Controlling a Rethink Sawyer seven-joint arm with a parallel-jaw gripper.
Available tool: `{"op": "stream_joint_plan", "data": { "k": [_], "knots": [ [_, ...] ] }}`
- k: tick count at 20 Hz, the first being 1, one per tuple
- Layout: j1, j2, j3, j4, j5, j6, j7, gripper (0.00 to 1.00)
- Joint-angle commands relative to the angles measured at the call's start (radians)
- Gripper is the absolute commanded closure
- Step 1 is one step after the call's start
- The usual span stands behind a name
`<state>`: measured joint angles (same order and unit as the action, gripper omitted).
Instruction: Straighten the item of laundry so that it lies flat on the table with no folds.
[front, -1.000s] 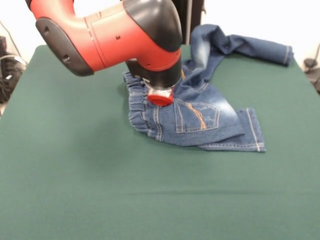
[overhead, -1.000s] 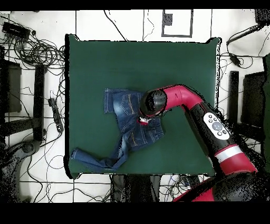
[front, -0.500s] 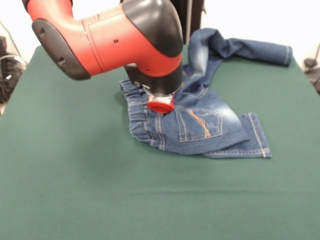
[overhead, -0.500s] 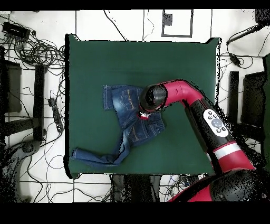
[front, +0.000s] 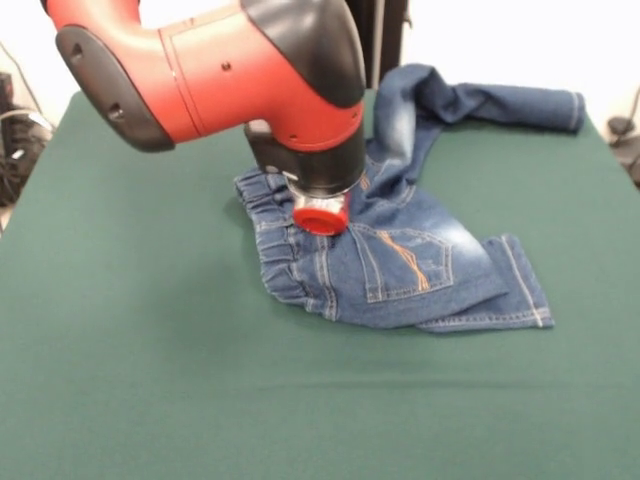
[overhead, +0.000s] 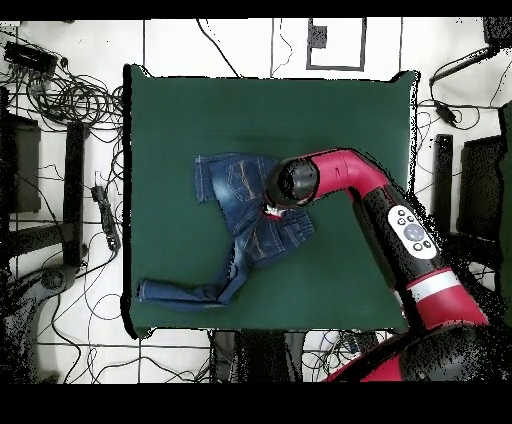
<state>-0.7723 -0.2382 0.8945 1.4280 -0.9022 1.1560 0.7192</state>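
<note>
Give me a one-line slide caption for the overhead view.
Sawyer arm's gripper pressed at the waistband of crumpled blue jeans on the green table, one leg trailing toward the table edge.

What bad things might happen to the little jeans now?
1. The end effector sits on the jeans by the waistband, so a further pull may bunch the cloth rather than flatten it.
2. One leg lies twisted near the green table's far edge; it could stay folded or slide off.
3. The other leg is doubled under the seat and may stay creased.

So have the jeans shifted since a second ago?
Yes. In the front view the jeans slid toward the table's near edge; the hem sits lower and further right.
</note>
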Motion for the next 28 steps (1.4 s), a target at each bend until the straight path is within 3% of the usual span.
{"op": "stream_joint_plan", "data": {
  "k": [1, 4, 8, 18, 23, 28],
  "knots": [
    [0.026, -0.039, 0.050, -0.042, -0.046, -0.181, -0.154, 1.00],
    [0.040, -0.014, 0.034, -0.059, -0.021, -0.140, -0.179, 1.00],
    [0.027, -0.046, 0.022, 0.017, -0.034, -0.202, -0.135, 1.00],
    [0.064, -0.282, -0.033, 0.425, -0.060, -0.419, 0.257, 1.00],
    [0.198, -0.411, -0.122, 0.563, -0.030, -0.499, 0.479, 1.00],
    [0.351, -0.423, -0.242, 0.589, -0.001, -0.607, 0.640, 1.00]
  ]
}}
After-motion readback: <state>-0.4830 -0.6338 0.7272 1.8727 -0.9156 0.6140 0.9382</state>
